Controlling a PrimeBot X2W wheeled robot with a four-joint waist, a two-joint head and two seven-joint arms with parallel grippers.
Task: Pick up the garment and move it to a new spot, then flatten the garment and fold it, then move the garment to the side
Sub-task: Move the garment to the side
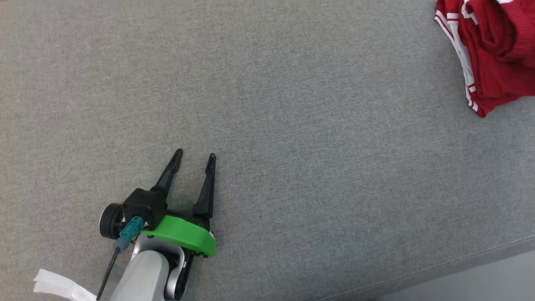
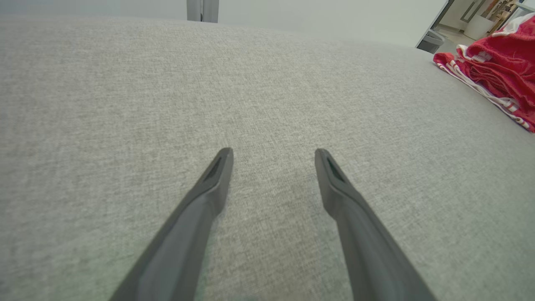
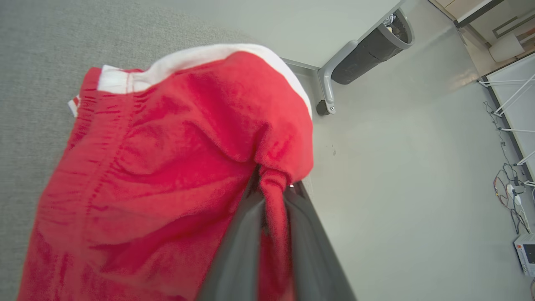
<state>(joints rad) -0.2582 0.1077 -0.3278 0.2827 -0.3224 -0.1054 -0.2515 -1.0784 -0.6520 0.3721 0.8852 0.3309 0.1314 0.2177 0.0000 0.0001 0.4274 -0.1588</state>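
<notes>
Between jaws, right gripper [image 3: 278,186]: garment [image 3: 167,167] pinched by thin fold.
Left gripper [image 1: 196,154]: spread, empty.
Risk: fold slipping free mid-carry.

- One garment [image 1: 493,50], red with white trim.
- One grey fabric-covered worktop [image 1: 292,125].
- Two tools: the left tool [image 1: 196,153] and the right tool [image 3: 273,187].
- Two long dark fingers [image 2: 200,217] on each tool, four in all.
- One green guard [image 1: 184,234], on the left tool.
- One white strip [image 1: 58,286] at the head view's lower left.
- One dark bin [image 3: 372,54] on the floor [image 3: 397,188].
- One grey wheeled leg [image 3: 328,83] beside the bin.
</notes>
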